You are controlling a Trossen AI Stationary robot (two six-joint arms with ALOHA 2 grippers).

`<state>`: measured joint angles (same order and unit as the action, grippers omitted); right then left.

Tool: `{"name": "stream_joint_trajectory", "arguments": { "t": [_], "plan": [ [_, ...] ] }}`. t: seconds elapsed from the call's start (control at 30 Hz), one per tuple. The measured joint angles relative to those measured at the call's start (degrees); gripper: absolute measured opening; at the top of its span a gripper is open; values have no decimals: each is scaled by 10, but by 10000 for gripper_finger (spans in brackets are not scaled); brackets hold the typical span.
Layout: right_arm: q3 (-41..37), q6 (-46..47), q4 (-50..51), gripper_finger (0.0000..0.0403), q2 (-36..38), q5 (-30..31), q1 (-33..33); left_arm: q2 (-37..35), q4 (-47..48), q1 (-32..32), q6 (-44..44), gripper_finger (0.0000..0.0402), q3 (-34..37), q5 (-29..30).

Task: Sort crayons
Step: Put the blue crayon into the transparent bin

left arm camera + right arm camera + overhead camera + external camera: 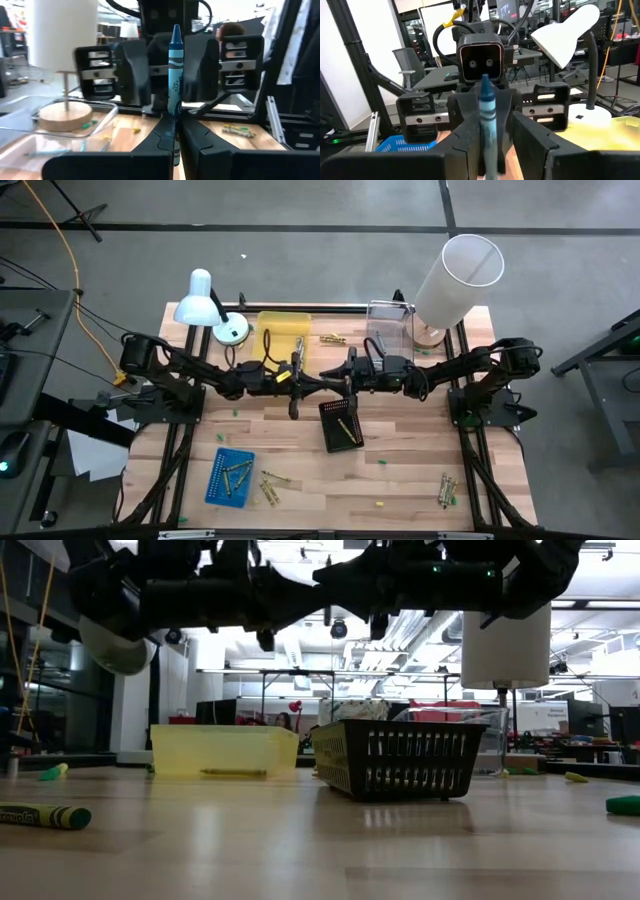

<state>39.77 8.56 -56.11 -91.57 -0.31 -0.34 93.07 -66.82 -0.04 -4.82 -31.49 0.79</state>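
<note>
Above the wooden bench (300, 480) we see both claws meeting over the black mesh basket (340, 425); the left claw (176, 142) clenches a blue paper-wrapped crayon (175, 85), the right claw (490, 145) parted around it; light, stiff, brittle, best gripped mid-wrapper; its long axis stands upright, tip skyward.

A blue crayon (174, 90) stands upright — pinched in the left hand (175, 142).
</note>
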Motion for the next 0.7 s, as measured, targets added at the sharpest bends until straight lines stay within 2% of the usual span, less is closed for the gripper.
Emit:
{"name": "stream_joint_trajectory", "arguments": {
  "t": [0.17,0.57,0.7],
  "plan": [
    [0,-11,8,103,0,-8,0,21,2,0,0,0,-11,1],
    [0,-15,11,103,0,-8,0,16,5,3,11,0,-11,14],
    [0,-12,11,86,0,-8,0,16,5,3,11,0,-11,16]
  ]
}}
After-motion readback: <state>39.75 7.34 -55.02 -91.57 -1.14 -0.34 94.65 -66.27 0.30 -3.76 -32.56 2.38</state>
